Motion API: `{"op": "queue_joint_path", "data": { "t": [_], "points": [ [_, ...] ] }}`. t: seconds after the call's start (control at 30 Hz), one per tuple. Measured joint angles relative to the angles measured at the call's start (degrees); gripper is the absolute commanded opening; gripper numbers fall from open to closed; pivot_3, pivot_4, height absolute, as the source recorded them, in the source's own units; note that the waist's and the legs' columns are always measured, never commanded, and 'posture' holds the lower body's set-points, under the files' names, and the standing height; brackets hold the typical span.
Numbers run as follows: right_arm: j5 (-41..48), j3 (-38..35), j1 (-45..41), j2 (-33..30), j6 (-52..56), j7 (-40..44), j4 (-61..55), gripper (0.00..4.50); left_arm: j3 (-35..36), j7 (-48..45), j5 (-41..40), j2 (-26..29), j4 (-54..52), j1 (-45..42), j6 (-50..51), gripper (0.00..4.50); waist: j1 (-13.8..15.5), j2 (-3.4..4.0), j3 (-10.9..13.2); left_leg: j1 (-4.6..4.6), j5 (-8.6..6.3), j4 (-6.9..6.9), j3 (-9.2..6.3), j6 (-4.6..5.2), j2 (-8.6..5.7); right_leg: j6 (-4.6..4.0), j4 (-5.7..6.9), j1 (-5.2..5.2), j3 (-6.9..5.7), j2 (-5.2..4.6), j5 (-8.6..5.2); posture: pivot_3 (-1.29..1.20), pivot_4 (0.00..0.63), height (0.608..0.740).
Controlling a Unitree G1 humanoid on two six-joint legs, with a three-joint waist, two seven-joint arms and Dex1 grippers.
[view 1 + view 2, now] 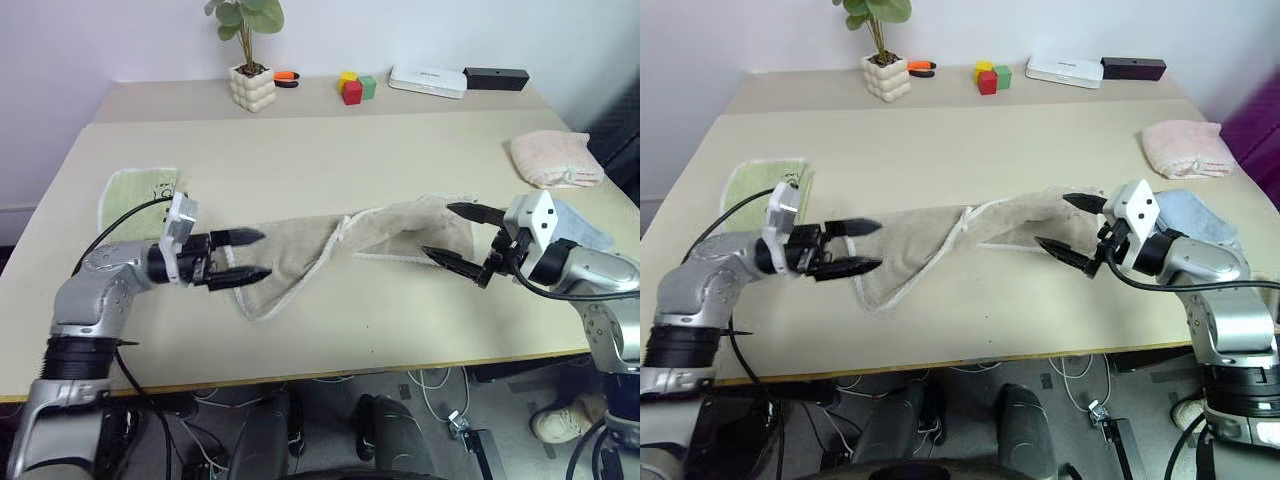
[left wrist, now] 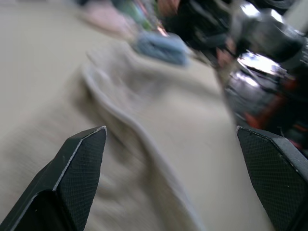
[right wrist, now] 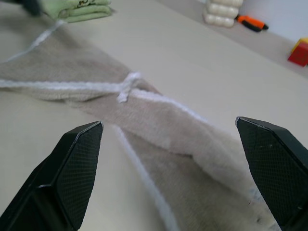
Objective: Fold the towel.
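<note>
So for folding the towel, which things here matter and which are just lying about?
Job: beige towel, twisted across the table; left gripper and right gripper, both open.

Lying about: green towel, pink towel, blue towel, potted plant, coloured blocks, white box.

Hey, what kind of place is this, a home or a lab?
Probably a lab or office test bench: two plain tables pushed together against a bare wall, loose cables underneath, and test props such as coloured blocks beside the towel.
</note>
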Motion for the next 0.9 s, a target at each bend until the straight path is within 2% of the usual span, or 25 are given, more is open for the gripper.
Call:
{"op": "queue_joint_path", "data": {
  "t": [0.2, 0.4, 0.57, 0.9],
  "points": [
    [-0.2, 1.6, -0.9, 1.4, -0.5, 0.0, 0.3, 4.5, -4.6, 1.6, 6.0, 2.1, -5.8, 6.4, -4.0, 4.43, 0.5, 0.02, 0.0, -0.05, -0.06, 0.0, 0.0, 0.06, -0.03, -0.02, -0.07, -0.05, 0.01, -0.09, 0.01, 0.0, 0.15, 0.74],
    [-0.6, 1.7, -1.1, 1.8, -1.1, -0.1, 1.0, 4.5, -6.1, 5.0, 9.7, 1.8, -11.4, 7.7, -7.9, 4.43, 0.4, 0.06, 0.0, -0.01, -0.07, -0.09, 0.0, 0.06, -0.02, -0.02, -0.08, -0.06, 0.05, -0.09, 0.0, 0.0, 0.15, 0.74],
    [-1.1, 2.7, -3.5, 3.6, -2.4, -0.2, 3.5, 4.5, -8.1, 9.4, 13.8, -1.0, -12.3, 10.9, -12.6, 4.43, 0.3, 0.1, 0.0, -0.03, -0.06, -0.11, 0.01, 0.05, -0.01, -0.02, -0.07, -0.11, 0.05, -0.06, 0.0, 0.0, 0.15, 0.74],
    [-1.9, 4.5, -5.3, 5.1, -3.8, 0.2, 4.8, 4.5, -8.8, 14.5, 19.5, -1.2, -11.2, 14.7, -17.5, 4.43, 0.5, 0.12, 0.0, -0.02, -0.08, -0.12, 0.01, 0.08, -0.03, -0.02, -0.08, -0.11, 0.05, -0.09, 0.0, 0.0, 0.15, 0.74]
  ]
}}
